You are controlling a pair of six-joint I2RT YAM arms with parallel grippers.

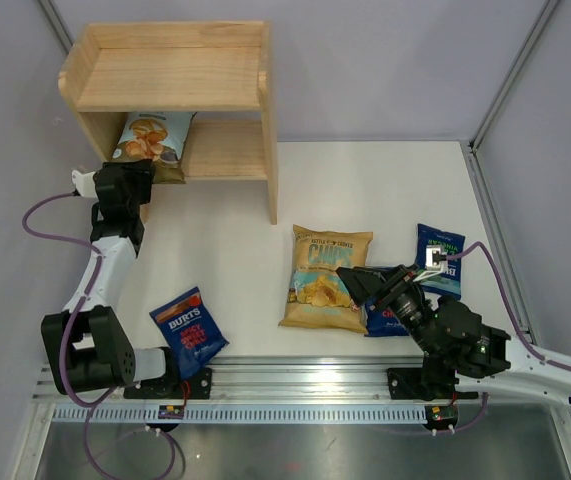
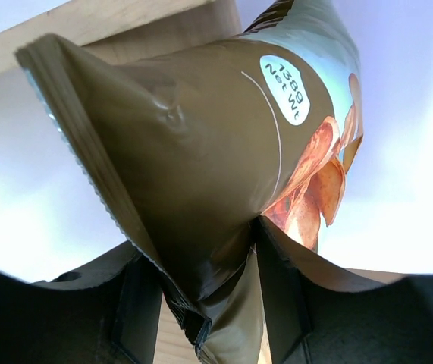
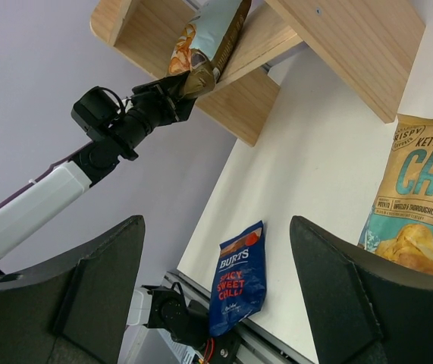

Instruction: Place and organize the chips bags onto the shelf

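The light-blue chips bag point(image 1: 150, 140) point(image 2: 201, 152) stands tilted on the lower tier of the pine shelf point(image 1: 165, 80), at its left end. My left gripper point(image 1: 135, 185) point(image 2: 205, 296) is shut on its bottom seam, both fingers against the foil. The large yellow bag point(image 1: 327, 275) point(image 3: 417, 197) lies flat mid-table. My right gripper point(image 1: 363, 285) point(image 3: 216, 280) hovers open and empty over the yellow bag's right edge. A dark-blue Burts bag with red lettering point(image 1: 189, 330) point(image 3: 237, 277) lies near the front edge. A dark-blue bag with green lettering point(image 1: 439, 258) lies at the right.
Another dark-blue bag point(image 1: 380, 318) lies partly hidden under my right arm. The shelf's top tier point(image 1: 170, 75) holds nothing. Grey walls enclose the table on the left, back and right. A metal rail point(image 1: 295, 385) runs along the front.
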